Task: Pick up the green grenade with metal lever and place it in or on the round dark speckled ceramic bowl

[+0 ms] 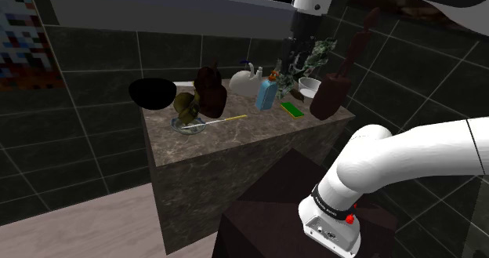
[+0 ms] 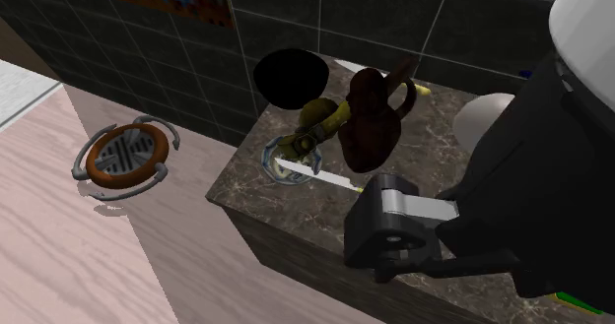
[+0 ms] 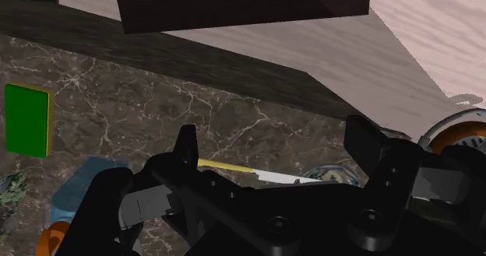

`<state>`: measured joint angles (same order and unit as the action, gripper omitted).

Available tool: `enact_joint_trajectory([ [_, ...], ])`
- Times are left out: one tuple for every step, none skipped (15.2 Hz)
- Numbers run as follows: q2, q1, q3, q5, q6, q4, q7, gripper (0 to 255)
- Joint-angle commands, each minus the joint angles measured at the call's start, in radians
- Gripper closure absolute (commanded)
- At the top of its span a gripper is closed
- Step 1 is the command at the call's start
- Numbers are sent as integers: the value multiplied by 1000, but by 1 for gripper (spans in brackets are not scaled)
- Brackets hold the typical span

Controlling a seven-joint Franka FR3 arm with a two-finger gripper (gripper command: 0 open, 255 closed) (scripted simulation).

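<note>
The olive-green grenade with its yellowish lever stands by a small glass dish near the counter's left end in the shoulder view. Just beyond it, at the corner, sits the round black bowl. From the second exterior view the grenade lies between the bowl and a dark brown jug. My gripper hangs high over the other end of the counter, above a blue bottle. Seen from the wrist, the gripper is open with nothing between its fingers.
A white teapot, green sponge, white bowl and dark pitcher crowd the counter's right part. A thin white-and-yellow stick lies by the dish. A round orange ring sits on the floor.
</note>
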<state>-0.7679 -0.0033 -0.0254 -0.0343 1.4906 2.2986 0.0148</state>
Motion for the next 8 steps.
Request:
enact_joint_trajectory([
  [0, 0, 0, 0, 0, 0, 0, 0],
  [16, -3, -2, 16, 38, 15, 17, 0],
  [34, -5, -5, 33, 75, 29, 34, 0],
  [52, -7, -7, 49, 114, 42, 49, 0],
  [72, -8, -9, 66, 152, 54, 64, 0],
  [94, -10, -11, 82, 190, 64, 78, 0],
  [116, -10, -14, 99, 229, 74, 91, 0],
  [140, -11, -16, 117, 268, 81, 103, 0],
])
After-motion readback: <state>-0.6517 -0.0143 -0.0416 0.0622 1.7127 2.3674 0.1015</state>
